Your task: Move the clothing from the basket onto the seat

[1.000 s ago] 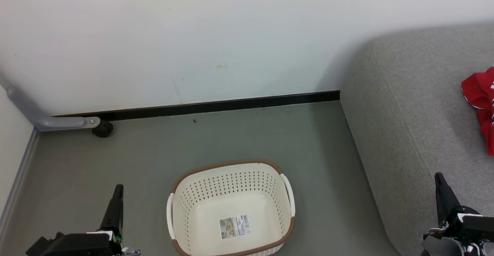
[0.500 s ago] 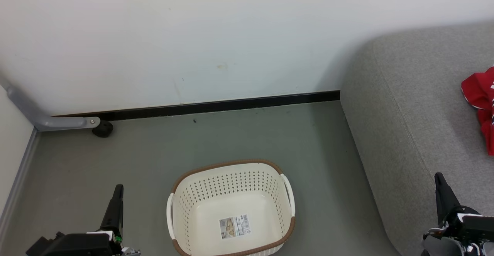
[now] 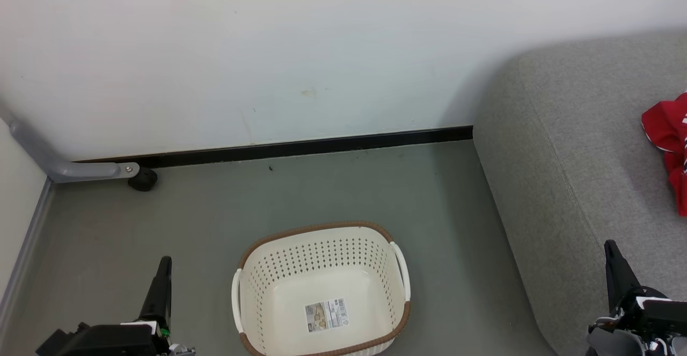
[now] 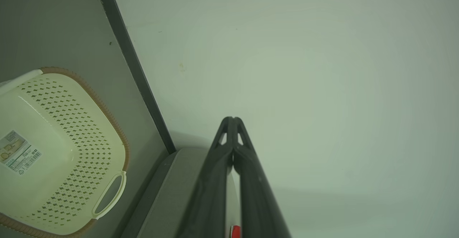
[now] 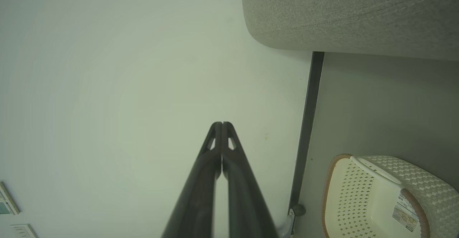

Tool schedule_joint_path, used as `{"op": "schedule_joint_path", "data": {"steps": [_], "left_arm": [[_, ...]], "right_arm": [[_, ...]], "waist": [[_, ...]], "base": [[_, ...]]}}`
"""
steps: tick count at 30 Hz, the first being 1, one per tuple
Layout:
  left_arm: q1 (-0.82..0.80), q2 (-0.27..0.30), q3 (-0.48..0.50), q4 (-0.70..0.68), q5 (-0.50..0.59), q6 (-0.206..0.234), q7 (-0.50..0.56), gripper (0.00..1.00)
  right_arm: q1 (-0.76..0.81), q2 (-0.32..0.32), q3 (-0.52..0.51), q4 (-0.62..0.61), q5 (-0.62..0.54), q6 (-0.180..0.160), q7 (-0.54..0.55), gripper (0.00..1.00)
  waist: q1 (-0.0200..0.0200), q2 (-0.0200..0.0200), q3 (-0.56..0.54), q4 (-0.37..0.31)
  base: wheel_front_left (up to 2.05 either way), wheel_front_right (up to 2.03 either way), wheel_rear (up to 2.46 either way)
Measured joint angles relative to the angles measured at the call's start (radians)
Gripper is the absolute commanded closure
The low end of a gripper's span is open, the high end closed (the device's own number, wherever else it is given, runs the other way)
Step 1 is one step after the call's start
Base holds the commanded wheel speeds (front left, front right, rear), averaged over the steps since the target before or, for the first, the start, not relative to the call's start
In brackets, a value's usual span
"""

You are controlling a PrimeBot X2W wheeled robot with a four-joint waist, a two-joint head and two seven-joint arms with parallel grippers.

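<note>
Clothing (image 3: 668, 141) lies on seat (image 3: 579, 157), basket (image 3: 316, 254) on floor (image 3: 214, 211) beside it — caster (image 3: 143, 179) near wall (image 3: 268, 50). Left gripper (image 3: 165, 262), right gripper (image 3: 611, 249): fingers clenched

- We find one printed thing: a sticker (image 3: 326, 314) on the inside bottom of the basket (image 3: 322, 248).
- It carries a small picture, some lines of print and what looks like a barcode. The print is too small for us to read any word or number.
- In both wrist views the sticker is just as unreadable to us.
</note>
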Motion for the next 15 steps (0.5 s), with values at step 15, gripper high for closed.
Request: {"op": "schedule_joint_path", "data": {"steps": [15], "left_arm": [[0.000,0.000,0.000,0.000,0.000,0.000,0.000,1.00]], "right_arm": [[0.000,0.000,0.000,0.000,0.000,0.000,0.000,1.00]], "waist": [[0.0000,0.0000,0.000,0.000]], "base": [[0.00,0.00,0.00]]}}
